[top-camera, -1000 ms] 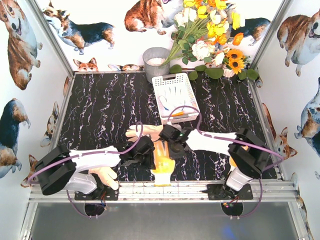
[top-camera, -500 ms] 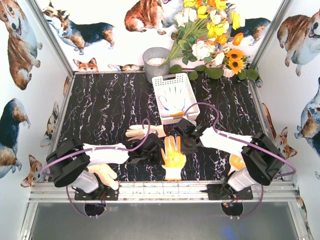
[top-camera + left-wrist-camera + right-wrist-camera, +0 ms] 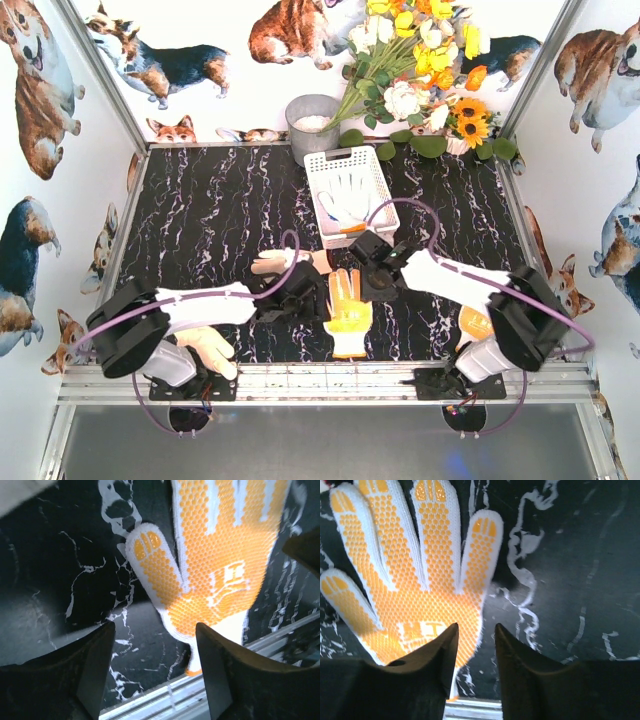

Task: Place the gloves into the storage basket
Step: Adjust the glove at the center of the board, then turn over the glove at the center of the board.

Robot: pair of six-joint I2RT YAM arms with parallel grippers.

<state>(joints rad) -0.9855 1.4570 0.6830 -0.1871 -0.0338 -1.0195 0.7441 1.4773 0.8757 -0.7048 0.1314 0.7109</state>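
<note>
Orange-dotted glove (image 3: 349,305) lies flat at the table's (image 3: 200,220) near edge, between my left gripper (image 3: 312,296), jaws apart and empty, and my right gripper (image 3: 368,285), narrowly apart and empty. A shallow pinch could slip off the knit.

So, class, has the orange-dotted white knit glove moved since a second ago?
Yes: the glove shifted right and away from the near metal rail, toward the white slotted basket.

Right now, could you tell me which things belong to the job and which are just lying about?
Job: storage basket, white glove inside it, orange-dotted glove, cream glove mid-table, cream glove at near edge.
Lying about: metal bucket, flower bouquet.
</note>
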